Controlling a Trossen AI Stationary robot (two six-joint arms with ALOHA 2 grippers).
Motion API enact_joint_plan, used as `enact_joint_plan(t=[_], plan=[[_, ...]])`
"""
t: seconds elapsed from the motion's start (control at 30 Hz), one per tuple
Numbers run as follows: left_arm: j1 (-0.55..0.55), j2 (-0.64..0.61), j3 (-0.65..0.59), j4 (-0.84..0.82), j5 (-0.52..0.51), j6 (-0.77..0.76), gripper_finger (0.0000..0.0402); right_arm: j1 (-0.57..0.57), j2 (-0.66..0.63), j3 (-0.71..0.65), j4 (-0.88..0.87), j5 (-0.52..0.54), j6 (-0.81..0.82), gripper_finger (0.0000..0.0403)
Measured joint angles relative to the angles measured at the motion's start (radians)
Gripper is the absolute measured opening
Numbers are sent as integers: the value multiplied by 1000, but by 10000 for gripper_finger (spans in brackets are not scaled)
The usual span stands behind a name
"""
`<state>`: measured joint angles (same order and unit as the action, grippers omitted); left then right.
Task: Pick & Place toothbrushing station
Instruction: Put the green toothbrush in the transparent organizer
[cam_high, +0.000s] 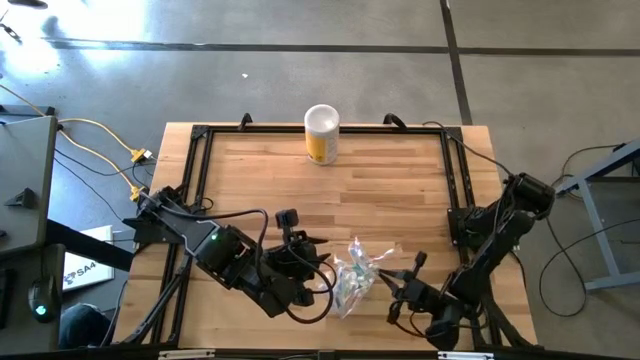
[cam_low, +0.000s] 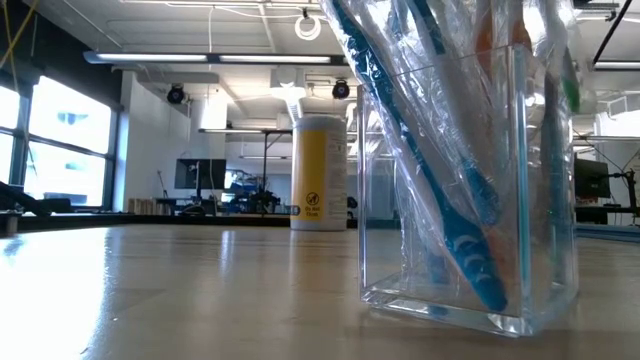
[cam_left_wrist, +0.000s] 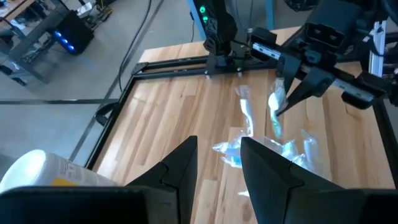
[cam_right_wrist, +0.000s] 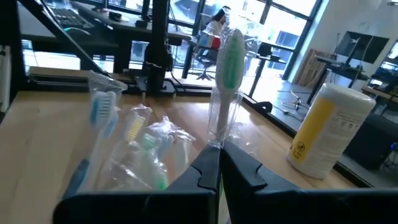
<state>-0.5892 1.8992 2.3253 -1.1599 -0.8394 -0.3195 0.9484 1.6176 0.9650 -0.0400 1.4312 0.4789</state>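
A clear rectangular box (cam_low: 465, 180) stands on the table near its front edge (cam_high: 350, 285). Several plastic-wrapped toothbrushes lean in it, among them a blue one (cam_low: 450, 200) (cam_right_wrist: 101, 112) and a yellow one (cam_right_wrist: 134, 127). My right gripper (cam_high: 398, 278) (cam_right_wrist: 219, 155), at the box's right, is shut on a wrapped green toothbrush (cam_right_wrist: 231, 53) (cam_left_wrist: 275, 124). My left gripper (cam_high: 315, 272) (cam_left_wrist: 219, 168) is open at the box's left, its fingers pointing at the wrapped brushes. I see no toothpaste tubes. My right gripper pinches the wrapped green toothbrush below its head between its two fingertips. The fingers come slanting from the table's right. The toothbrush stands roughly upright, across the line of the fingers, its green head (cam_right_wrist: 232, 43) above the fingertips.
A white and yellow canister (cam_high: 322, 133) (cam_low: 318, 170) stands at the middle of the table's far edge. A black frame (cam_high: 195, 160) runs along the table's left, far and right sides. Bare wood lies between the canister and the box.
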Motion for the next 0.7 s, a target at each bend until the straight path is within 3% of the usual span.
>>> enact_joint_plan(t=[0.4, 0.53, 0.7], plan=[[-2, 1, 0, -94, 36, 19, 118, -119, 80, 0, 30, -46, 51, 3], [-32, -20, -2, -193, -78, -11, 118, -130, 99, 0, 60, -51, 52, 3], [-72, -111, 0, -414, -161, -196, 118, -131, 102, 0, 79, -50, 52, 3]])
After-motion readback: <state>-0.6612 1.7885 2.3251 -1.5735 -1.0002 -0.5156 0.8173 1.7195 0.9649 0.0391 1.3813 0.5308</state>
